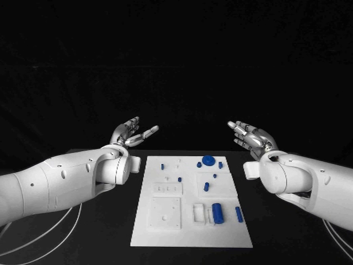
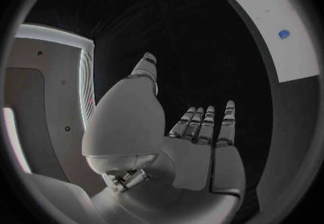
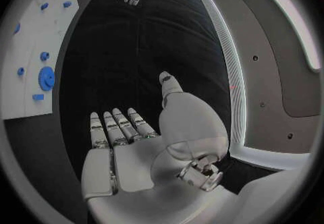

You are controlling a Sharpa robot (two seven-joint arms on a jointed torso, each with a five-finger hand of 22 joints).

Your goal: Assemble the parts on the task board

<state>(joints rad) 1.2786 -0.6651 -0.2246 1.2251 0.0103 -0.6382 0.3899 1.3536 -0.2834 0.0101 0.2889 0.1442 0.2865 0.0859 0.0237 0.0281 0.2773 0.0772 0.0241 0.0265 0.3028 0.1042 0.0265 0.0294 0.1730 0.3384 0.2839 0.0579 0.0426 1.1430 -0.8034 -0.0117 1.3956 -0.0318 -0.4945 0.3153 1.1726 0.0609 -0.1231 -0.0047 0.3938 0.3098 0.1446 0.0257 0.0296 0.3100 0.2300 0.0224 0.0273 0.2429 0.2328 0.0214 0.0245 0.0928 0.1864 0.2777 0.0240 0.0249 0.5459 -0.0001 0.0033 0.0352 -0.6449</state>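
So far, nothing looks assembled. Head view: the task board (image 1: 191, 229) lies in the lower centre of the frame, with blue parts scattered on it: a gear-like round part (image 1: 208, 161) near the board's upper edge, a large cylinder (image 1: 217, 213) and a slimmer peg (image 1: 239, 214) lower right, a small peg (image 1: 206, 186) mid-board. The left hand (image 1: 133, 132) is raised at centre left, the right hand (image 1: 252, 137) at centre right; both are released, fingers spread, holding nothing, well apart from the board.

Left wrist view: left hand's flat palm mid-lower frame, empty; board corner with blue parts at upper right.

Right wrist view: right hand's palm in the lower centre, fingers straight, empty; board at left edge, gear visible there.

Judgement: task at its start. Whether any small pieces already sit in their sockets, I cannot tell. All picking and seating appears left to do.
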